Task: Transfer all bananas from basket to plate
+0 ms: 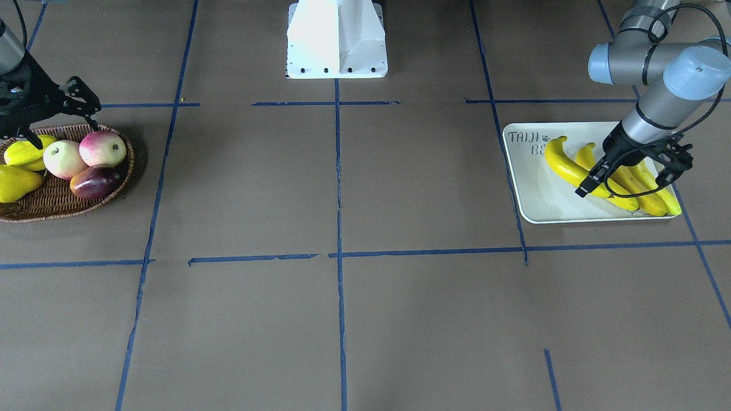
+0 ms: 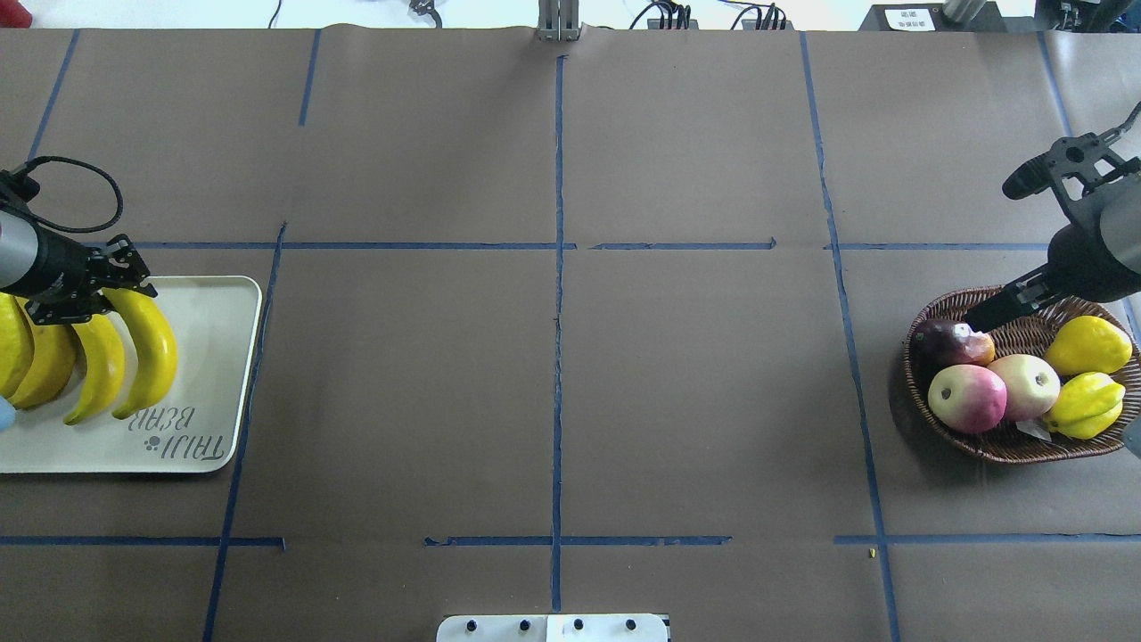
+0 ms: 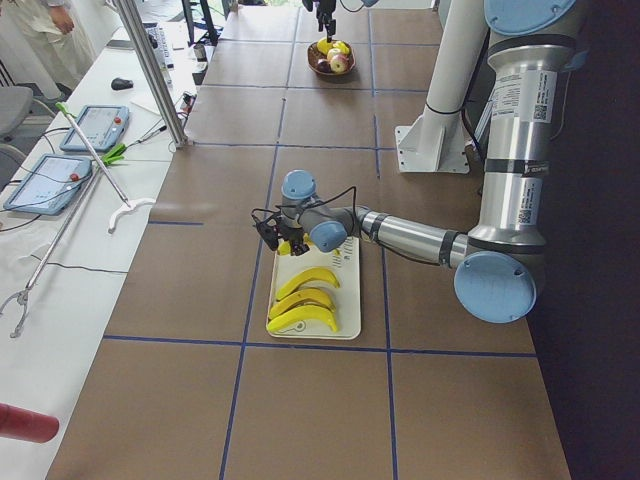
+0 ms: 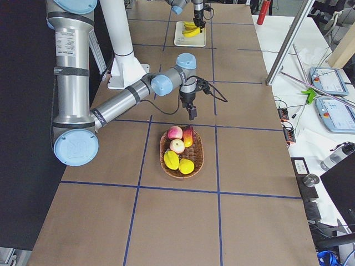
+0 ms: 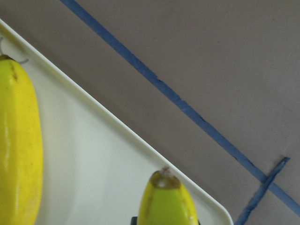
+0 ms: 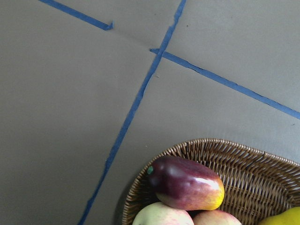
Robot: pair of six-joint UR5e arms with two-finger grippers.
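Bananas lie on the plate beneath the left gripper

The plate is sitting at the robot's left end of the tabletop, and the basket is sitting at its right end, well apart from it. The robot's base is standing midway between them at the near edge. Three bananas are lying side by side on the plate, filling its outer part and leaving the strip toward the basket bare. The left tool is hanging over the bananas' ends farthest from the robot, its jaws closed on a fourth banana. Five other fruits are lying clustered in the basket. The right tool is hovering, jaws spread, above the basket's far rim on the side facing the plate.
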